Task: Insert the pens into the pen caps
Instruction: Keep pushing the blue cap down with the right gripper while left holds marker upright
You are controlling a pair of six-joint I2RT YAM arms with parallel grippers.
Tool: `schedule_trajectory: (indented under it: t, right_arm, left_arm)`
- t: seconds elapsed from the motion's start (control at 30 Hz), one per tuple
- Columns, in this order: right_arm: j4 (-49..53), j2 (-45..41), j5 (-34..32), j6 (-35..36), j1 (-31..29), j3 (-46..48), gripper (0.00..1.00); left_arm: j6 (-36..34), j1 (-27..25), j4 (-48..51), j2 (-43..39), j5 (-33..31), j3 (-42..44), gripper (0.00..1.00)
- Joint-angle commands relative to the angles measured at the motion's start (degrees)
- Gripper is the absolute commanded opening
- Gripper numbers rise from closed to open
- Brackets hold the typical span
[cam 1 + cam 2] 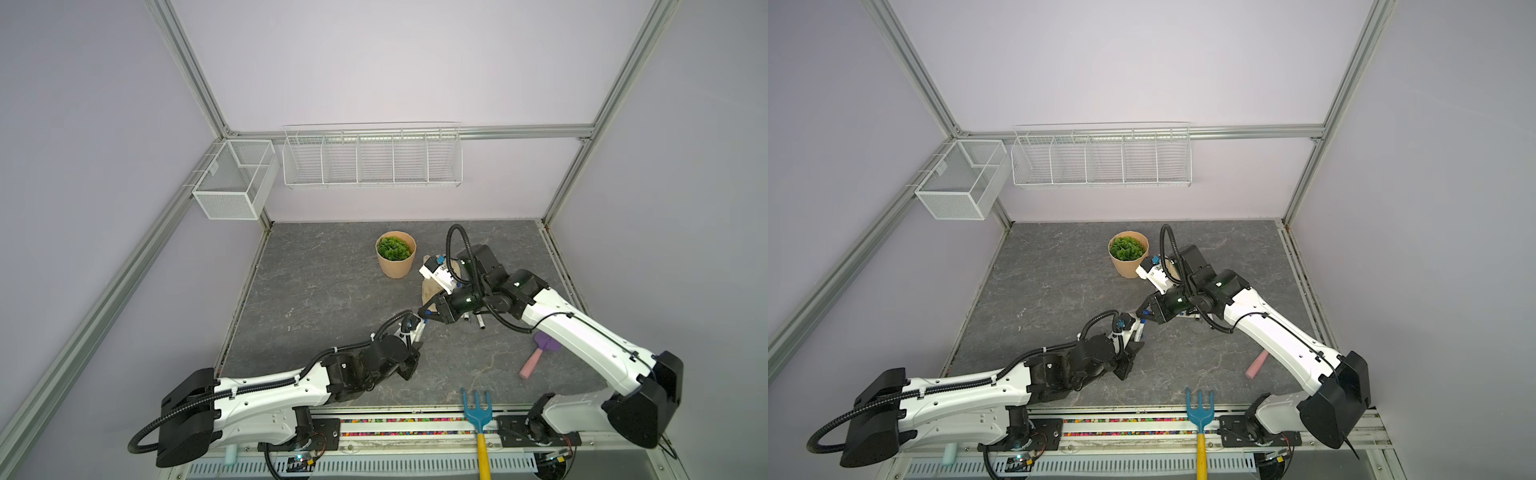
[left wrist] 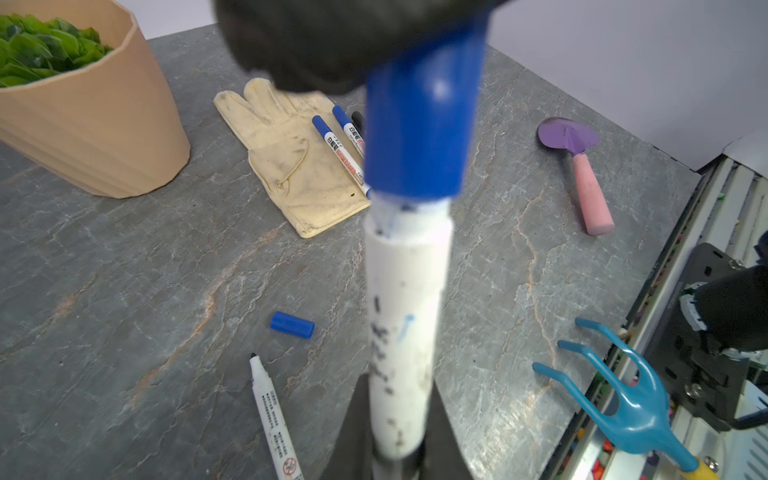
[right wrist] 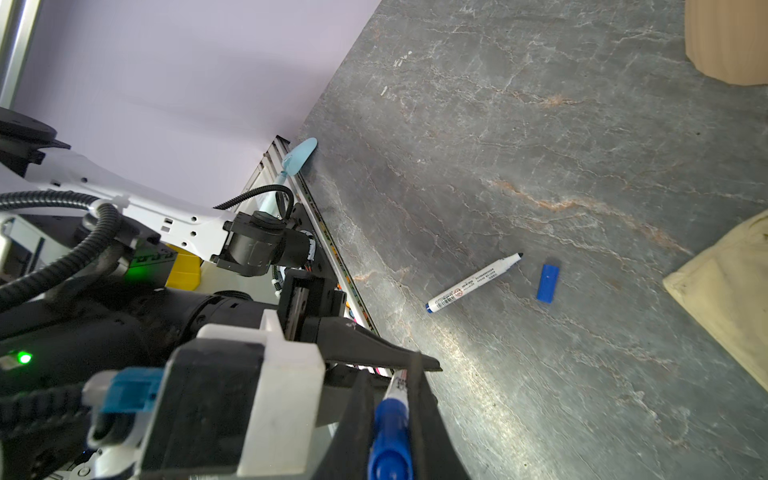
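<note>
My left gripper [image 2: 400, 386] is shut on the lower barrel of a white pen [image 2: 407, 299], held above the table. A blue pen cap [image 2: 419, 137] sits over that pen's tip, and my right gripper [image 3: 390, 382] is shut on this cap [image 3: 390, 440]. In both top views the two grippers [image 1: 415, 343] [image 1: 426, 312] meet tip to tip at mid-table. An uncapped pen [image 2: 272, 419] and a loose blue cap [image 2: 292, 324] lie on the table below. Two blue-capped pens [image 2: 340, 151] and a black-capped one [image 2: 357, 120] rest on a glove [image 2: 286, 174].
A tan pot with a green plant [image 1: 395, 253] stands behind the grippers. A purple trowel with a pink handle [image 1: 536, 357] lies at the right. A blue garden fork with a yellow handle [image 1: 478, 411] lies over the front edge. White wire baskets [image 1: 372, 156] hang on the back wall.
</note>
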State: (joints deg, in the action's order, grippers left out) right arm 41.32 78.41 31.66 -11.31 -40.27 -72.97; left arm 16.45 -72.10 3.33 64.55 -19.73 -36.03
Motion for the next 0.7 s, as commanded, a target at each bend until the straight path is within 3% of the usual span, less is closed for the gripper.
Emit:
schedule_trajectory:
  t: [0.0,0.37,0.5,0.67]
  right_arm:
    - [19.0,2.5,1.1,2.2,-2.9,2.2,0.08]
    - [19.7,3.8,1.0,1.5,-1.7,2.6,0.07]
    - [17.8,3.5,5.2,0.4,-1.2,3.7,0.07]
    - [15.7,4.1,6.8,-0.7,-1.5,5.2,0.08]
  left_arm:
    - [-0.2,0.7,-12.5,-0.7,-11.6,-7.5,0.0]
    - [-2.3,-0.6,-12.4,-1.6,-13.6,-7.1,0.0]
    - [-2.4,-0.7,-12.0,-1.8,-13.7,-7.1,0.0]
    - [-3.3,-0.9,-17.0,-2.0,-9.9,-6.0,0.0]
